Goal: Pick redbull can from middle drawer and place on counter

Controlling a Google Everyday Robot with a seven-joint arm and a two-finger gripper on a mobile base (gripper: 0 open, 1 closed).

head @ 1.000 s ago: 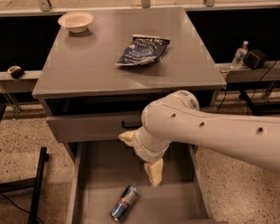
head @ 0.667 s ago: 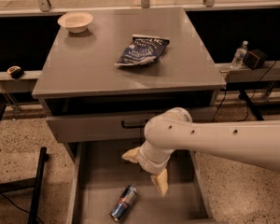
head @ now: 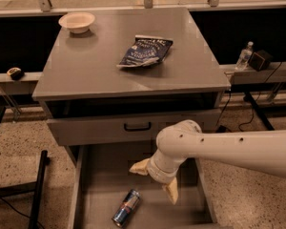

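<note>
The redbull can (head: 126, 208) lies on its side on the floor of the open middle drawer (head: 101, 175), near the front left. My gripper (head: 155, 180) hangs over the drawer, up and to the right of the can and apart from it. Its two cream fingers (head: 171, 191) are spread wide and hold nothing. The white arm reaches in from the right. The grey counter (head: 95, 66) is the cabinet top above.
A dark blue snack bag (head: 145, 50) lies on the counter's middle and a white bowl (head: 76, 21) at its back left. The upper drawer front with a black handle (head: 137, 127) sticks out slightly. A water bottle (head: 244, 56) stands on a ledge at right.
My gripper has dropped lower into the drawer and moved toward the front, closer to the can. The can has not moved.
</note>
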